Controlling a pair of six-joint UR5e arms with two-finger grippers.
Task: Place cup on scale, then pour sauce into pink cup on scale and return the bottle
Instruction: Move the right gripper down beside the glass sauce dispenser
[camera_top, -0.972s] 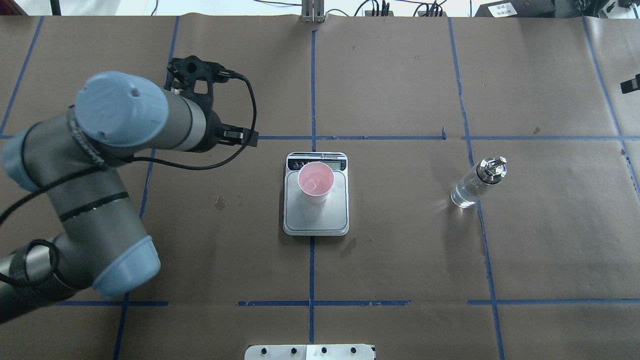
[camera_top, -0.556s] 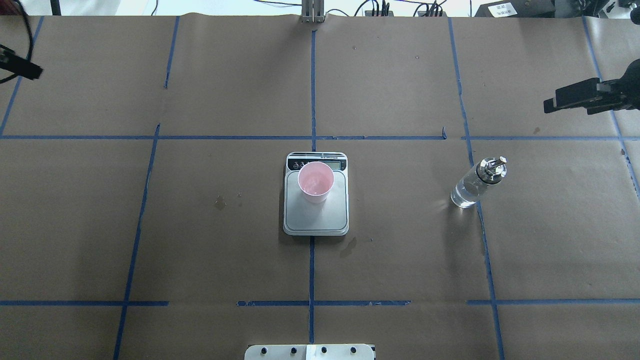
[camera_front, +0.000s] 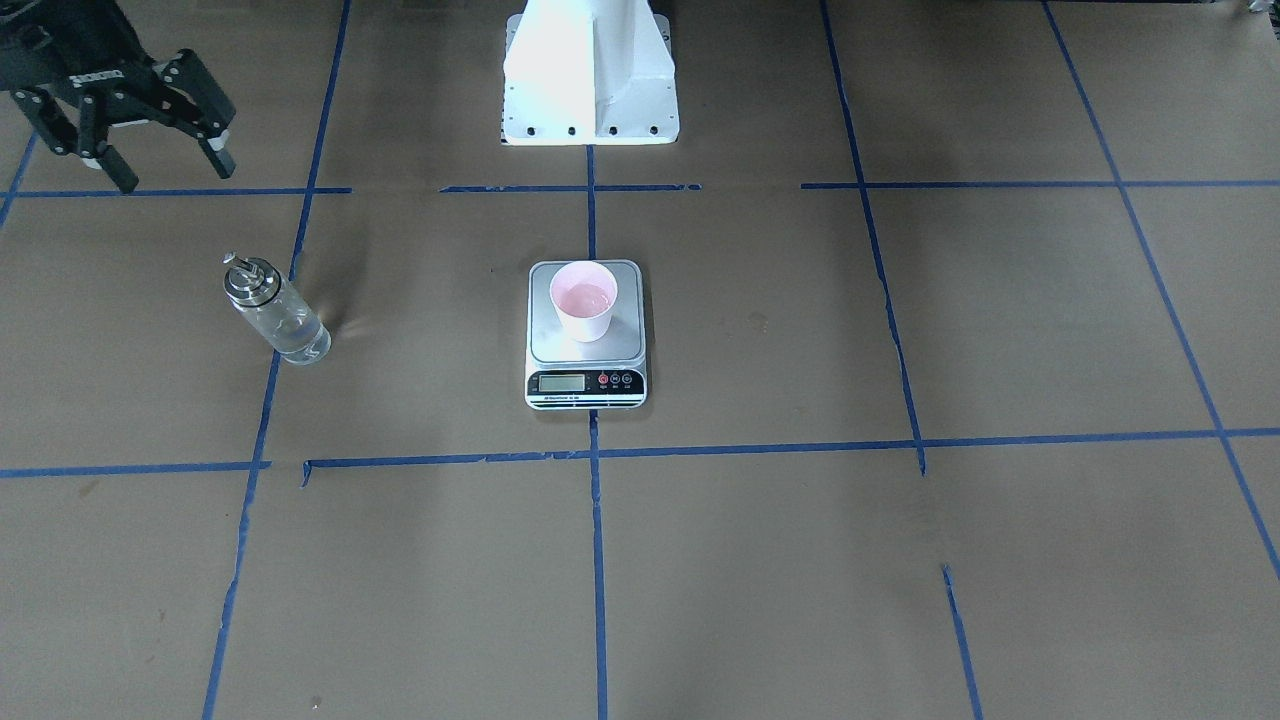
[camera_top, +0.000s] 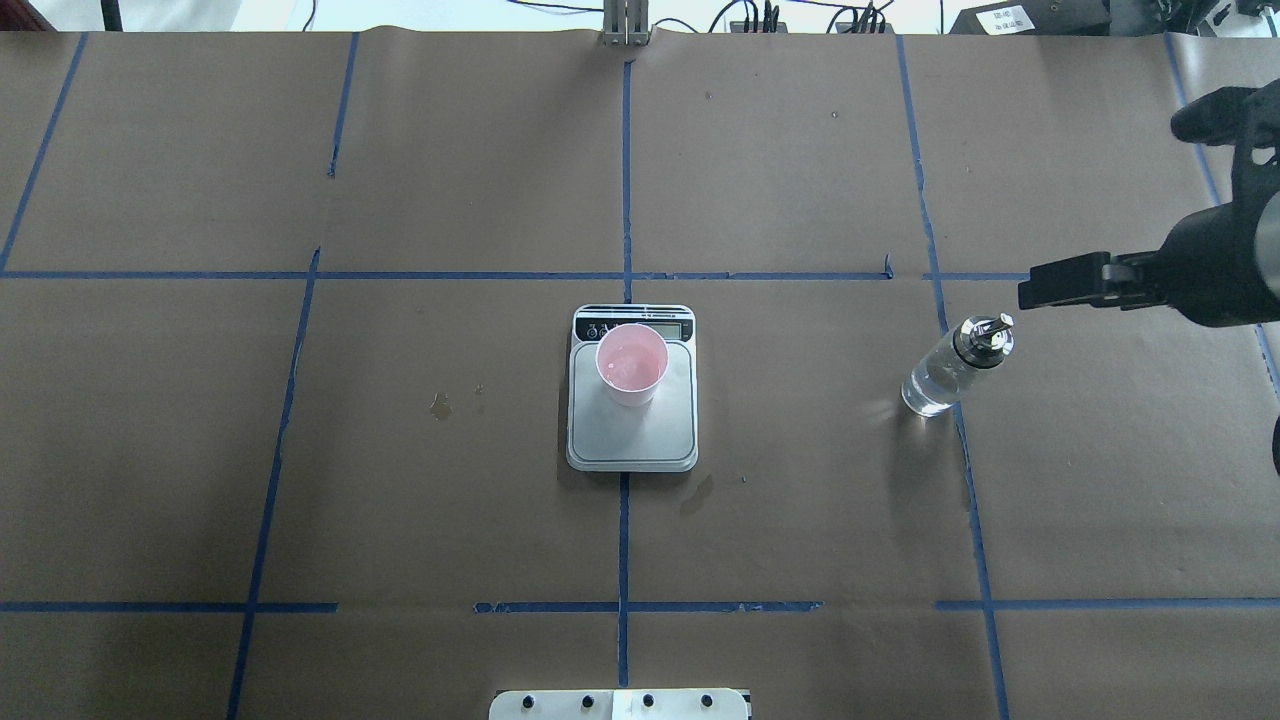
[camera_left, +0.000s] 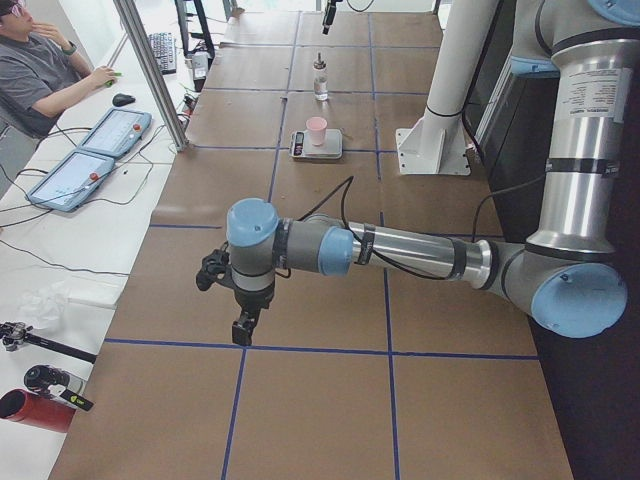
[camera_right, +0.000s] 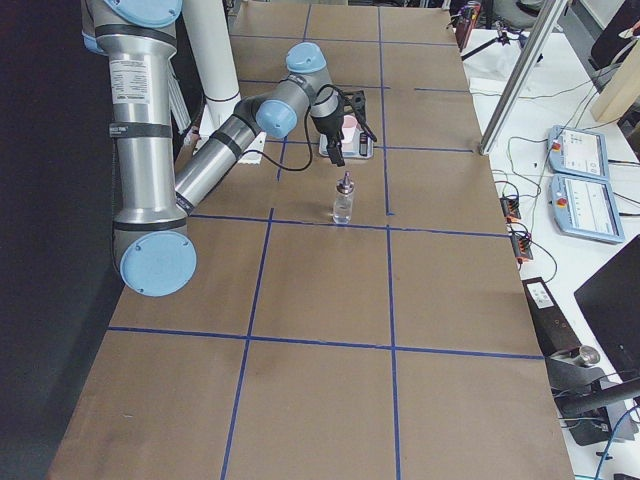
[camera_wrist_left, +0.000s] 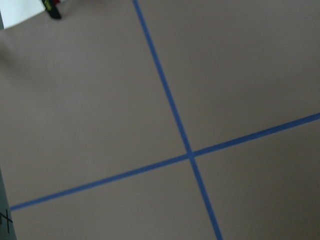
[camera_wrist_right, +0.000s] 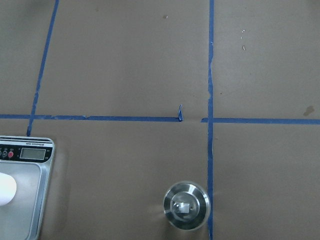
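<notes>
scale readout illegibly small, cup cropped at wrist view's edge, left claw spread unclear

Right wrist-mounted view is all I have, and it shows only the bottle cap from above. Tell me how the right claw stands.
Observer: The right claw is open and empty, raised above the bottle, not touching it.
Operator: Now report the left arm.
Observer: The left claw hangs over bare paper, far from the scale.
</notes>
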